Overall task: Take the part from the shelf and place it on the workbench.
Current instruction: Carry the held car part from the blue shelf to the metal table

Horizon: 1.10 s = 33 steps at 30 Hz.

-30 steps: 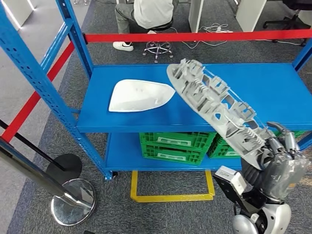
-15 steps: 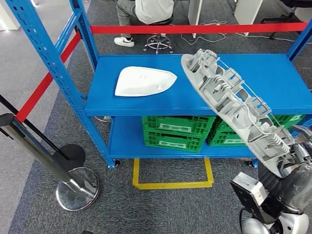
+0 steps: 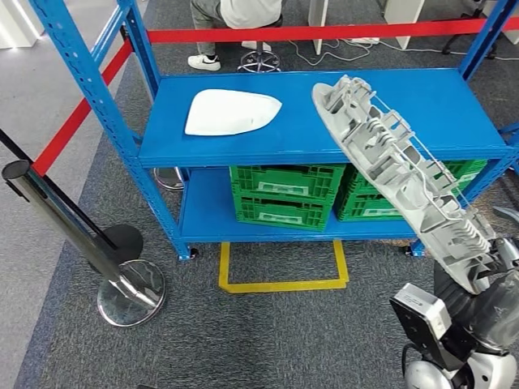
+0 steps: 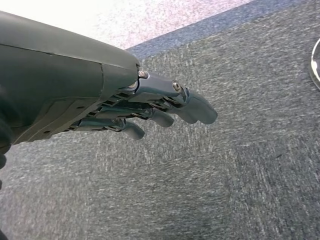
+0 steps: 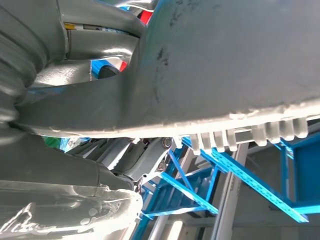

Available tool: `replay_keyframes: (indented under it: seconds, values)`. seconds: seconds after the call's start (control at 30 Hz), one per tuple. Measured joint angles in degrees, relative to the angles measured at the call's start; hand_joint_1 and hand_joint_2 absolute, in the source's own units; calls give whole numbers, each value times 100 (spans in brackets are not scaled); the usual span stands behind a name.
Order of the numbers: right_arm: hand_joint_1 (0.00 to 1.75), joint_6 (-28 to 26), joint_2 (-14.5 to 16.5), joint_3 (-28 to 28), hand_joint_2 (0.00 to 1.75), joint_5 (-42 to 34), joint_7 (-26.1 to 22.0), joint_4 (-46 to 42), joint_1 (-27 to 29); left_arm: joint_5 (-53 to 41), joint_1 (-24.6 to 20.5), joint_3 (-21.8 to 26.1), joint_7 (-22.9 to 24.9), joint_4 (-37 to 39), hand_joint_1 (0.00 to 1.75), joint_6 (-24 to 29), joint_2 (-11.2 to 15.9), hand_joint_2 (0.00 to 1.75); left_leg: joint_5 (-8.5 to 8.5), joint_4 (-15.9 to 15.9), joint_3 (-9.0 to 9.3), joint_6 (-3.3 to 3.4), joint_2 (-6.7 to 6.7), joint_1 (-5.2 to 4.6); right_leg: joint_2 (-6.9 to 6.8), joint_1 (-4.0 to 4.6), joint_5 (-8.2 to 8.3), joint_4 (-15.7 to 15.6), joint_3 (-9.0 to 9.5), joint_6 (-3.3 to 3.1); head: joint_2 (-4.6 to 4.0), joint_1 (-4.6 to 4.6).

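The left hand [image 4: 151,107] hangs over grey carpet, fingers loosely extended, holding nothing. At eleven o'clock on the blue metal shelf [image 3: 293,142] lies a white teardrop-shaped plastic cover [image 3: 231,112]. From one o'clock down to four runs the long grey ribbed plastic part [image 3: 397,174], lifted off the shelf, its lower end clasped in the right hand [image 3: 490,296]. It looks stiff and light, but its thin ribs seem breakable; gripped at one end, it will likely lever hard.
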Motion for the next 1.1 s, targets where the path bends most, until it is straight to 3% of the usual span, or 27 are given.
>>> replay_keyframes:
  seconds: [0.03, 0.1, 0.13, 0.2, 0.27, 0.3, 0.37, 0.4, 0.43, 0.47, 0.53, 0.6, 0.63, 0.7, 0.77, 0.8, 0.83, 0.87, 0.93, 1.0, 1.03, 1.1]
  values:
    - [175, 0, 2, -5, 175, -16, -11, -3, 0, 0, -6, 2, -1, 0, 0, 4, 5, 175, -40, -154, 67, 30, 0, -19, -8, -5, 47, 0, -27, 35, 0, 1]
    - [175, 0, 13, -15, 175, -85, -53, -7, 3, 0, 1, 4, -3, 0, 0, 12, -3, 175, 43, -231, 18, 77, 10, -24, -8, -24, 114, -4, -71, 108, 0, -2]
    - [175, -1, 19, -19, 175, -130, -82, -9, 9, 0, 5, 5, -3, 0, 0, 15, -7, 175, 111, -258, -21, 107, 21, -14, 4, -29, 41, 46, -125, 138, 0, 6]
    - [175, -2, 29, -26, 175, -225, -137, -10, 19, 2, 3, 6, -2, 0, 0, 20, -12, 175, 241, -291, -142, 152, 46, 13, 30, -45, -405, 462, -305, 184, 0, 32]
    - [175, -2, 38, -32, 175, -311, -186, -10, 35, 4, -1, 7, -1, 0, 0, 23, -9, 175, 353, -277, -300, 169, 52, 10, 31, -65, -891, 1167, -471, 228, 0, 51]
    - [175, -2, 40, -34, 175, -350, -203, -9, 50, 4, -1, 7, -1, 0, 0, 23, -11, 175, 410, -266, -384, 162, 56, 10, 30, -72, -959, 1435, -489, 246, 0, 51]
    - [175, -2, 43, -36, 175, -416, -232, -8, 78, 2, 0, 8, -1, 0, 0, 22, -18, 175, 509, -234, -558, 133, 63, 17, 29, -90, -716, 1454, -284, 277, 0, 51]
    - [175, -2, 44, -36, 175, -451, -243, -8, 86, 0, 0, 8, -1, 0, 0, 22, -22, 175, 548, -210, -631, 108, 63, 23, 28, -105, -544, 1207, -56, 293, 0, 51]
    - [175, -2, 44, -36, 175, -498, -255, -8, 89, -5, 1, 8, -1, -1, 0, 24, -23, 175, 580, -175, -700, 76, 61, 16, 28, -121, -475, 816, 259, 314, 0, 56]
    - [175, -3, 45, -36, 175, -548, -270, -9, 93, -11, 2, 8, -1, -1, 0, 26, -23, 175, 608, -132, -751, 43, 57, 8, 37, -127, -500, 403, 561, 310, 0, 61]
    - [175, -3, 45, -41, 175, -650, -304, -8, 124, -20, 3, 8, -1, -2, 0, 36, -14, 175, 670, -62, -815, -15, 49, -14, 49, -121, -669, -119, 887, 263, 0, 67]
    - [175, -3, 46, -53, 175, -714, -332, -6, 177, -25, 8, 7, 0, -2, 0, 43, -3, 175, 711, -38, -840, -56, 45, -1, 48, -113, -684, -168, 849, 176, 0, 66]
    - [175, -3, 46, -60, 175, -738, -340, -6, 198, -29, 12, 7, 2, -2, 0, 46, 2, 175, 652, 16, -866, -80, 42, 9, 45, -114, -662, -163, 842, 137, 0, 62]
    - [175, -2, 56, -69, 175, -778, -354, -7, 227, -37, 20, 7, 15, -2, 0, 57, 6, 175, 332, 403, -1016, -136, 37, 24, 36, -117, -610, -162, 827, 53, 0, 39]
    - [175, -3, 70, -75, 175, -804, -363, -8, 267, -52, 24, 7, 31, -2, 0, 63, 2, 175, -97, 1185, -1295, -169, 35, 29, 34, -90, -564, -155, 785, -10, 0, 20]
    - [175, -3, 73, -79, 175, -811, -367, -8, 289, -62, 27, 7, 34, -2, 0, 62, 1, 175, -200, 1489, -1389, -165, 34, 29, 38, -69, -547, -151, 763, -30, 0, 21]
    - [175, -3, 76, -86, 175, -816, -373, -8, 312, -73, 30, 7, 37, -2, 0, 61, 0, 175, -193, 1628, -1411, -141, 32, 24, 49, -42, -536, -149, 746, -42, 0, 20]
    - [175, -3, 77, -93, 175, -821, -380, -9, 330, -80, 32, 7, 37, -2, 0, 61, 0, 175, -71, 1528, -1331, -97, 26, 15, 66, -11, -531, -147, 742, -47, 0, 21]
    - [175, -3, 82, -110, 175, -832, -402, -13, 350, -86, 33, 6, 37, -3, 0, 62, 13, 175, 318, 872, -988, 91, -70, -41, 108, 40, -532, -147, 741, -55, 0, 26]
    - [175, -5, 89, -122, 175, -842, -420, -16, 348, -90, 43, 5, 36, -6, 0, 67, 37, 175, 545, 312, -719, 275, -203, -103, 155, 48, -532, -138, 716, -46, 0, 58]
    - [175, -6, 93, -126, 175, -846, -425, -16, 349, -90, 51, 5, 36, -8, 0, 71, 50, 175, 565, 205, -675, 321, -244, -128, 181, 21, -524, -137, 691, -29, 0, 67]
    - [175, -9, 102, -133, 175, -853, -427, -24, 362, -89, 57, 4, 37, -9, 0, 78, 46, 175, 596, 78, -631, 327, -211, -136, 228, -12, -519, -141, 662, 15, 0, 50]
